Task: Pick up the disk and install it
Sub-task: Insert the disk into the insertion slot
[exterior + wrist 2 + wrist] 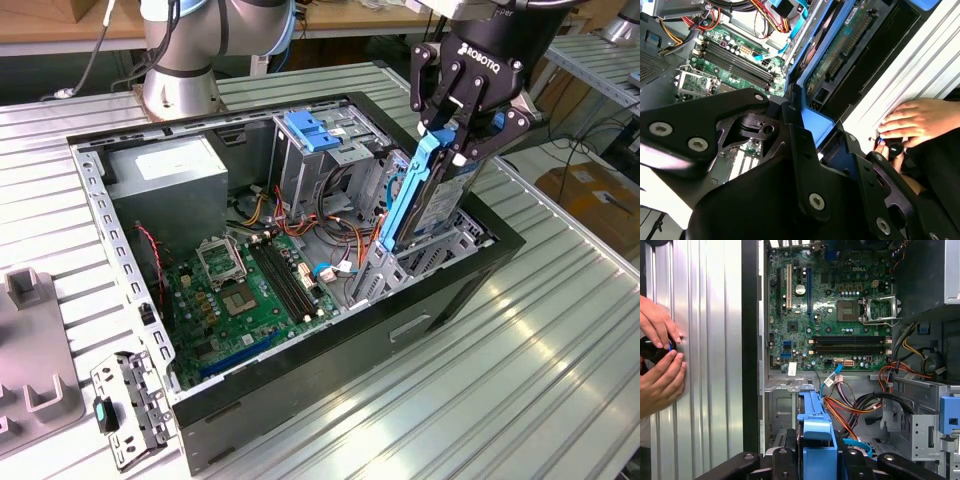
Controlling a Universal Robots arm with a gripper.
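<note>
The disk [410,192] (silver drive, blue carrier) stands on edge, slightly tilted, held at its top by the gripper [457,138], lower end at the bay [445,250] on the exterior view's right.

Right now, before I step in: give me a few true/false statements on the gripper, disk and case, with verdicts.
1. The gripper is shut on the disk. True.
2. The disk lies flat. False: it stands on edge, tilted, over the open case.
3. The motherboard is exposed. True.
4. Nobody is near. False: a person's hand rests on the table beside the case.
</note>
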